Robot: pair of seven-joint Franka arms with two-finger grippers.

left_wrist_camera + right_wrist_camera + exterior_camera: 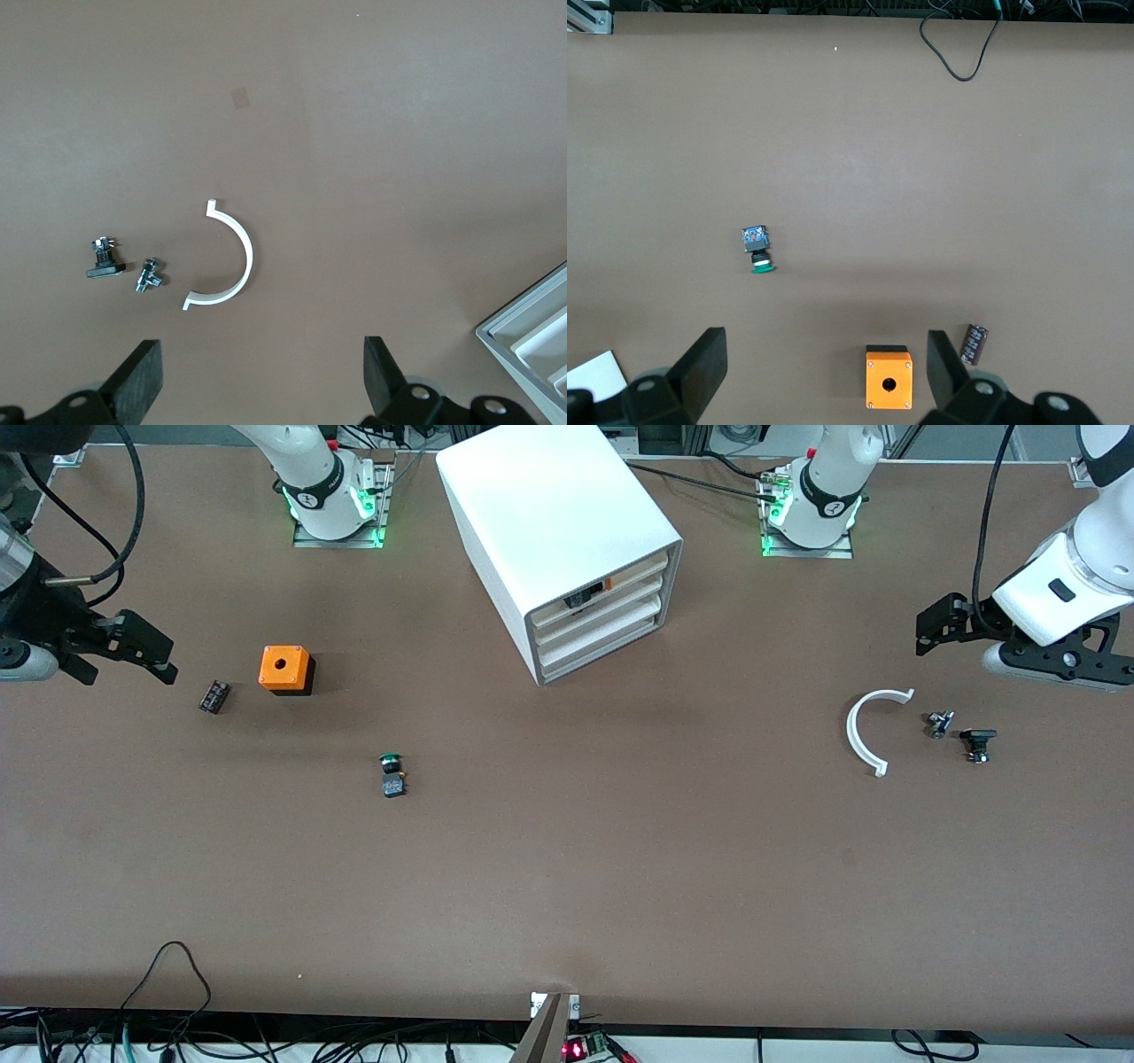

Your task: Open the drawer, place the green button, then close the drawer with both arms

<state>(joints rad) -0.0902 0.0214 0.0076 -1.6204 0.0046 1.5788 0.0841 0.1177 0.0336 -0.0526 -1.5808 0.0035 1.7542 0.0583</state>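
Button (392, 774) lies untouched; both tools hover open at table ends.

You are looking at a white cabinet (567, 540) sitting with drawers shut. The green button (392, 773) is lying nearer the camera than the orange box (285, 669). Both grippers are hanging apart.

Bright, even overhead light; soft short shadows, all views sharp.
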